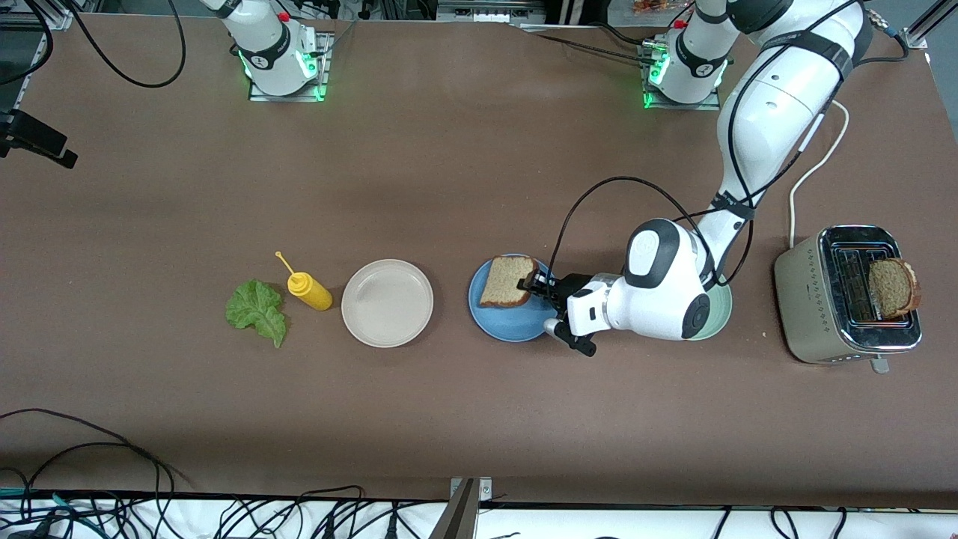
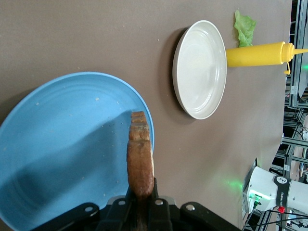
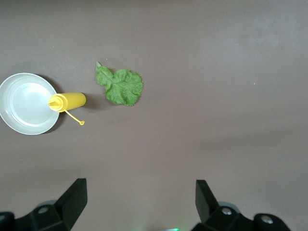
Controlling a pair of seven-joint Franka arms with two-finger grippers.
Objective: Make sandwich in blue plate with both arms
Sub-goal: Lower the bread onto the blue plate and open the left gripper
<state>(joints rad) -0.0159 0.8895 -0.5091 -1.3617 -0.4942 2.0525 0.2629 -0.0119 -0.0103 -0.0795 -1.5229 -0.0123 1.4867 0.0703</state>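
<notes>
on the brown table (image 1: 464, 187), mid-frame, the left gripper (image 1: 533, 284) is pinching a bread slice (image 1: 507, 281) over the blue plate (image 1: 509, 326); the right gripper (image 3: 139, 202) is waiting, fingers wide.

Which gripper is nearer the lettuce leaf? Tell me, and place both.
Right. The right gripper, open, hangs over bare table with the lettuce leaf in its view. The left gripper holds a bread slice over the blue plate.

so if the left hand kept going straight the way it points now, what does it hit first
Probably the blue plate: the left hand, shut on a bread slice, points across it. Past its rim lies the beige-white plate, though height is unclear.
</notes>
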